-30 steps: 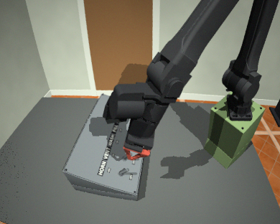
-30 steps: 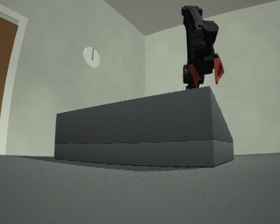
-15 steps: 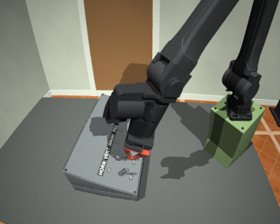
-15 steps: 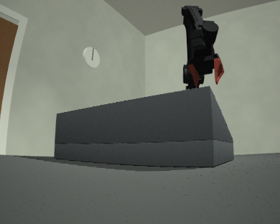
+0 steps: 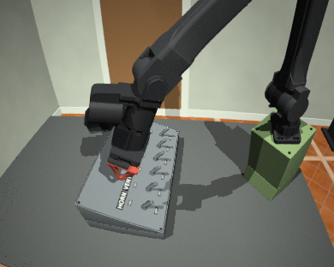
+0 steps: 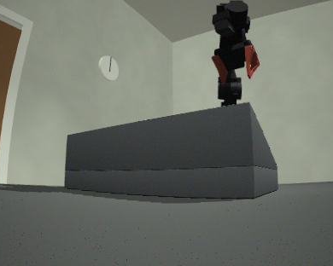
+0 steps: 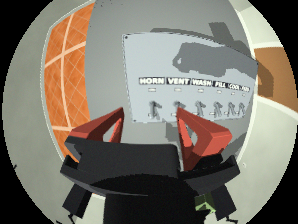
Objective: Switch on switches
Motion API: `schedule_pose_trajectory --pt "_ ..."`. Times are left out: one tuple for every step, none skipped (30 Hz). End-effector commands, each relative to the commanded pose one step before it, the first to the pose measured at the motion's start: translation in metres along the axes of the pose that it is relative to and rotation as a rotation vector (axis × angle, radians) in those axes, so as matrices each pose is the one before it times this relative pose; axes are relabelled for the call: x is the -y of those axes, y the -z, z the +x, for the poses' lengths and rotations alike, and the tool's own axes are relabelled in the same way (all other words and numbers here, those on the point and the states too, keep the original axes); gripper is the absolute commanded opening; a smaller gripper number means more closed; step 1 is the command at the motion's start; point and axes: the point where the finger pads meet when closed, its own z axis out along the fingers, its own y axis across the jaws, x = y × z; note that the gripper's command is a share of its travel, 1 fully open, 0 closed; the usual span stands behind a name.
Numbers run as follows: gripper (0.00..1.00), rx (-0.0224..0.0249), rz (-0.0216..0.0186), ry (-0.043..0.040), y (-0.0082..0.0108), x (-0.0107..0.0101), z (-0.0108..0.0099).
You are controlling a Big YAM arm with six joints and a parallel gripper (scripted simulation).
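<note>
The grey console (image 5: 130, 188) stands on the dark table, its sloped face up. Several toggle switches run in a row along its right side, from the nearest one (image 5: 151, 206) beside the HORN label (image 5: 121, 201) to the farthest (image 5: 165, 133). All levers seem to lean the same way. The VENT label (image 5: 127, 185) is readable; the labels beyond it are hidden under my arm. My gripper (image 5: 123, 170), with red fingers, is open and empty. It hovers over the label strip just past VENT, clear of the face in the low side view (image 6: 236, 64). The wrist view shows the fingers framing the HORN switch, with most of the row (image 7: 193, 83) to their right.
The arm's green pedestal (image 5: 276, 163) stands at the table's right. A brown door is behind the table, and orange tiled floor lies to the right. A round wall clock (image 6: 108, 67) hangs behind the console.
</note>
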Motion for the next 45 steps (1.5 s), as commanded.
schedule_pose_trajectory --pt "0.70 0.03235 -0.00413 0.02195 0.00670 -0.00478 -0.06368" --pt "0.70 0.00111 0.00002 0.00017 0.00034 0.00135 -0.00957" --pt "0.70 0.00051 0.00001 0.00008 0.00017 0.00066 -0.00426" --pt "0.70 0.00042 0.00090 0.00001 0.00003 0.00027 -0.00077" --pt "1.00 0.00040 0.00110 0.00000 -0.00003 0.00019 -0.00007" --pt "1.00 -0.03565 -0.00130 0.02101 -0.00174 -0.00312 0.02770" --pt "1.00 0.00073 -0.00050 -0.00003 -0.00006 -0.00010 -0.00021" --pt "1.00 -0.01820 0.00662 0.00055 -0.00880 0.00156 0.00493" --pt "1.00 -0.00003 0.00002 0.00000 -0.00119 0.00000 0.00000" --pt "1.00 0.01052 -0.00376 -0.00033 -0.00161 -0.00093 -0.00259" --pt "1.00 0.01717 -0.00041 -0.00870 -0.00216 0.00349 -0.00552" --pt "1.00 0.00237 0.00491 -0.00715 -0.00250 0.00423 -0.00190" --pt "1.00 0.01009 -0.00222 -0.00222 -0.00113 -0.00082 -0.00600" --pt "1.00 0.00000 0.00000 0.00000 0.00000 0.00000 0.00000" --pt "1.00 0.00000 0.00000 0.00000 0.00000 0.00000 0.00000" --pt "1.00 0.00410 -0.00570 -0.00329 -0.00228 -0.00447 -0.00180" --pt "1.00 0.00695 -0.00237 -0.00027 -0.00246 -0.00114 -0.00404" --pt "1.00 0.00850 -0.00268 -0.00032 -0.00251 -0.00122 -0.00497" --pt "1.00 0.00982 -0.00312 -0.00036 -0.00254 -0.00146 -0.00574" --pt "1.00 0.00577 -0.00159 -0.00022 -0.00347 -0.00056 -0.00333" --pt "1.00 -0.00021 0.00067 -0.00005 -0.00461 0.00075 0.00023" --pt "1.00 -0.00015 0.00082 -0.00005 -0.00458 0.00078 0.00023" --pt "1.00 -0.00032 0.00028 0.00042 -0.00447 0.00033 0.00038" --pt "1.00 -0.00032 0.00022 0.00002 -0.00429 0.00019 0.00041" --pt "1.00 -0.00489 0.00152 0.00038 -0.00474 0.00087 0.00318" --pt "1.00 -0.00079 -0.00016 0.00045 -0.00377 -0.00016 0.00070" --pt "1.00 0.00445 -0.00200 0.00027 -0.00261 -0.00123 -0.00247" --pt "1.00 -0.00026 0.00002 0.00016 -0.00296 0.00003 0.00032" --pt "1.00 -0.00013 0.00029 -0.00030 -0.00252 0.00027 0.00018" --pt "1.00 -0.00005 0.00041 -0.00052 -0.00207 0.00035 0.00011" --pt "1.00 0.00000 0.00000 0.00000 0.00000 0.00000 0.00000" --pt "1.00 0.00000 0.00000 0.00000 0.00000 0.00000 0.00000" --pt "1.00 0.03342 -0.01210 -0.00185 0.01384 -0.00372 -0.01162" --pt "1.00 -0.01381 0.00510 0.00051 -0.00736 0.00172 0.00508" --pt "1.00 -0.01222 0.00442 0.00057 -0.00624 0.00144 0.00450" --pt "1.00 -0.00756 0.00253 0.00042 -0.00355 0.00078 0.00300" --pt "1.00 -0.01625 0.00575 0.00064 -0.00270 0.00325 0.00963" --pt "1.00 -0.00152 0.00049 0.00013 -0.00024 0.00027 0.00093" --pt "1.00 -0.00484 0.00179 0.00014 0.00001 0.00044 0.00118" --pt "1.00 0.00013 -0.00005 -0.00001 0.00045 -0.00003 -0.00013" --pt "1.00 0.00284 -0.00105 -0.00008 0.00128 -0.00033 -0.00100" --pt "1.00 0.00092 -0.00034 -0.00003 0.00042 -0.00011 -0.00032" --pt "1.00 0.00000 0.00000 0.00000 0.00000 0.00000 0.00000" --pt "1.00 -0.00001 0.00000 0.00000 0.00000 0.00000 0.00001" --pt "1.00 0.00000 0.00000 0.00000 0.00000 0.00000 0.00000"
